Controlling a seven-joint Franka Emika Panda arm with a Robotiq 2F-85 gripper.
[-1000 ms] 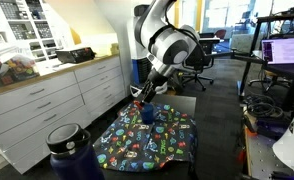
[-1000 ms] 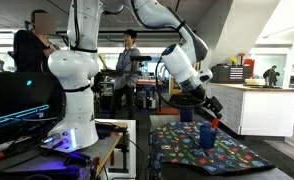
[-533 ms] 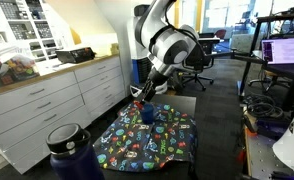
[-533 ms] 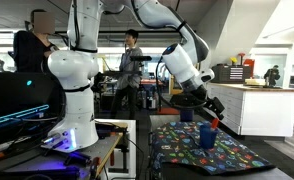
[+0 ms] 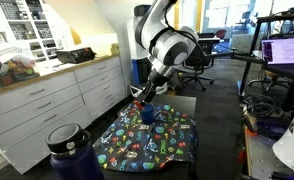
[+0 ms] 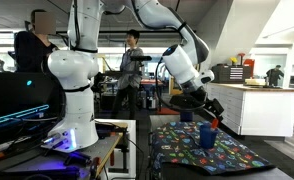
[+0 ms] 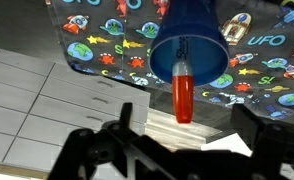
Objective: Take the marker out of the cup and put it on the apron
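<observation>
nothing's budged in the last second: your claw (image 7: 187, 135) hangs with jaws apart by the cup (image 7: 190, 45), marker (image 7: 184, 92) still poking out of it, on the apron (image 7: 92, 45). so no grab yet.

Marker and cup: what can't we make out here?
Marker: far end hidden inside the cup, wrist view.
Jaws touching the marker or not: too small in both exterior views; wrist view shows them apart, depth unreadable.
Apron: cut off by the wrist view's top and right edges.
</observation>
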